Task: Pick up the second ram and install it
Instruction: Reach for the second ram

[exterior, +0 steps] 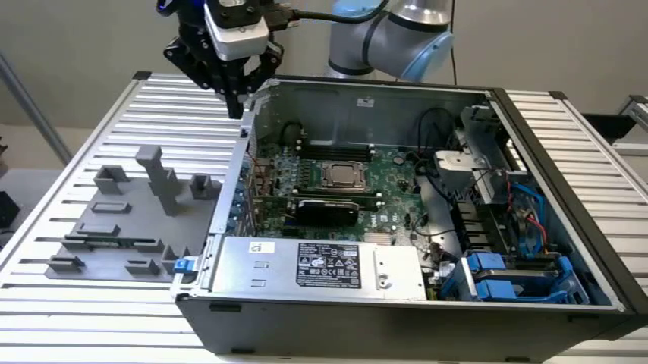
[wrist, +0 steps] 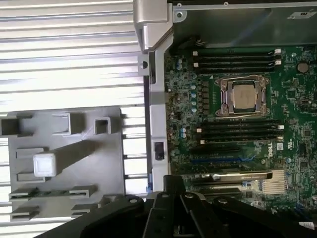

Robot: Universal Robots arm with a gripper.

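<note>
Slatted metal table (exterior: 61, 163) under everything, plain wall behind. Ext. view, left of frame: grey fixture (exterior: 121, 220) w/ upright blocks. The second ram (exterior: 106, 243) stands on its long edge in a groove near the fixture's front edge, a thin green strip, chips too small to make out. Upper left-centre: tool (exterior: 240, 106) hangs above the table, just outside the case's left wall, well apart from the second ram. Its tips look pressed together, nothing seen btwn them. Centre to right: open PC case (exterior: 405, 326) w/ motherboard (exterior: 390, 171), CPU socket (exterior: 344, 175), PSU (exterior: 314, 264) at front, blue drive caddies (exterior: 506, 277) lower right. Arm (exterior: 400, 34) at top centre, cut off by the frame edge.

Wrist view looks straight down & adds detail. Second ram (wrist: 52, 193) sits in its groove on the fixture (wrist: 74, 144), partly covered by fixture tabs. Memory slots (wrist: 235, 57) run in rows either side of the CPU socket (wrist: 242, 96); can't tell if any slot is filled. Tool (wrist: 174, 213) is a dark mass cut off at the frame edge, over the case wall btwn fixture & motherboard (wrist: 292, 99).
</note>
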